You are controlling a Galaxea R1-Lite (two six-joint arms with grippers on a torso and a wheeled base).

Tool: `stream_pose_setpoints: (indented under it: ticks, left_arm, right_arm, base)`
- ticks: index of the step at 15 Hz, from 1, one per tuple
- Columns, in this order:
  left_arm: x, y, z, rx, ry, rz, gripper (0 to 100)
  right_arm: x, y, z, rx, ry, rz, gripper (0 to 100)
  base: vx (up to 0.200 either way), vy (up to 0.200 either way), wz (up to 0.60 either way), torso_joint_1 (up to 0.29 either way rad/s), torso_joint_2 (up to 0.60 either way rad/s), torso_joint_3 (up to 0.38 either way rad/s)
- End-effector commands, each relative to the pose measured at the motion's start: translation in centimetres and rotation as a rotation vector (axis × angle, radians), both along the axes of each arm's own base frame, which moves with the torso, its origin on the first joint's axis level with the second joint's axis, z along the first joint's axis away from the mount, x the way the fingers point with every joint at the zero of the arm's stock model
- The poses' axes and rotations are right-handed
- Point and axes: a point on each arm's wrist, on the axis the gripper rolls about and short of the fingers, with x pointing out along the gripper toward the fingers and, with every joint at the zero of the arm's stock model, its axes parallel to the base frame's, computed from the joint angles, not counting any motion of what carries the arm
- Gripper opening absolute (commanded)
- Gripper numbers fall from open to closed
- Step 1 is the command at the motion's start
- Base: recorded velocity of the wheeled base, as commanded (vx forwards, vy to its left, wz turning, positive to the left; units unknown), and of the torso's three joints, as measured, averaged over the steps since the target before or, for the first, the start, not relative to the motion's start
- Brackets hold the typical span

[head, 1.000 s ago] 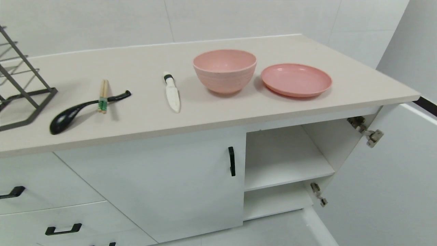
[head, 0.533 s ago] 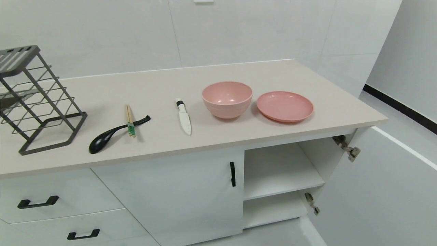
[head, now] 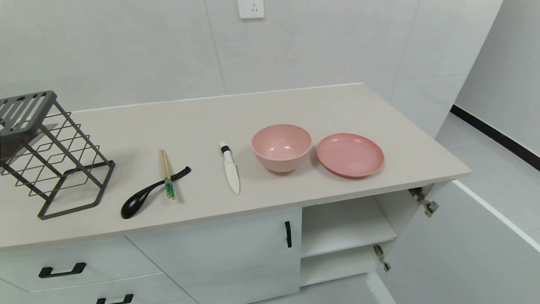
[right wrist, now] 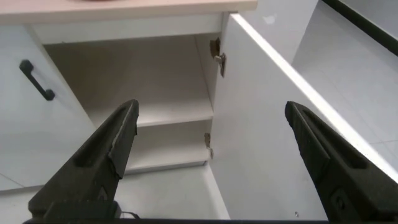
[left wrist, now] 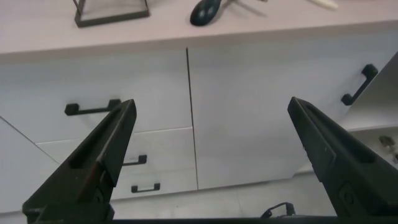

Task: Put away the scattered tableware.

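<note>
**Op:** How far along?

**Ann:** You've stored nothing yet, I'd say. Everything sits on the worktop (head: 295,105): plate (head: 350,154) near the right end, bowl (head: 281,147) just beside it, then the spoon (head: 139,200), knife (head: 231,171) and chopsticks (head: 166,173), which lie across the spoon's handle. The cupboard (head: 341,228) under the plate stands open.

**Op:** Jaws? Blind spots?

**Ann:** Your left jaws are spread, empty, facing the drawers. Your right jaws are spread, empty, facing the open cupboard. The rack (head: 23,110) is cut off at the edge. Can't tell if bowl and plate touch.

Bowl (head: 281,147) just beside plate (head: 350,155) — cabinet door (head: 455,253) open, shelf (head: 346,228) reachable.
</note>
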Motion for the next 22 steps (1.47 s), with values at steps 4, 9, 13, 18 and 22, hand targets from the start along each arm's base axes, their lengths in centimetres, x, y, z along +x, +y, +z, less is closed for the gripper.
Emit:
stream_pose_setpoints:
  ticks: [4, 9, 13, 18, 22]
  left_arm:
    - [0.01, 0.00, 0.01, 0.003, 0.001, 0.001, 100]
    - [0.01, 0.00, 0.01, -0.013, 0.000, -0.003, 100]
    - [0.01, -0.01, 0.03, -0.002, -0.001, -0.001, 100]
    - [0.01, -0.01, 0.03, -0.002, -0.001, -0.001, 100]
    - [0.01, -0.01, 0.03, -0.002, -0.001, -0.001, 100]
  right_arm:
    - [0.00, 0.00, 0.00, -0.002, 0.000, 0.000, 100]
    - [0.00, 0.00, 0.00, 0.001, 0.000, -0.001, 100]
    - [0.00, 0.00, 0.00, 0.000, 0.000, 0.000, 100]
    - [0.00, 0.00, 0.00, 0.001, 0.000, -0.001, 100]
    - [0.00, 0.00, 0.00, 0.001, 0.000, -0.001, 100]
  base:
    - [0.000, 0.000, 0.00, 0.281, -0.53, -0.254]
    - [0.000, 0.000, 0.00, 0.092, -0.17, -0.081]
    - [0.000, 0.000, 0.00, 0.217, -0.42, -0.201]
    - [0.120, 0.000, 0.00, 0.091, -0.17, -0.082]
    - [0.000, 0.000, 0.00, 0.000, 0.00, 0.000]
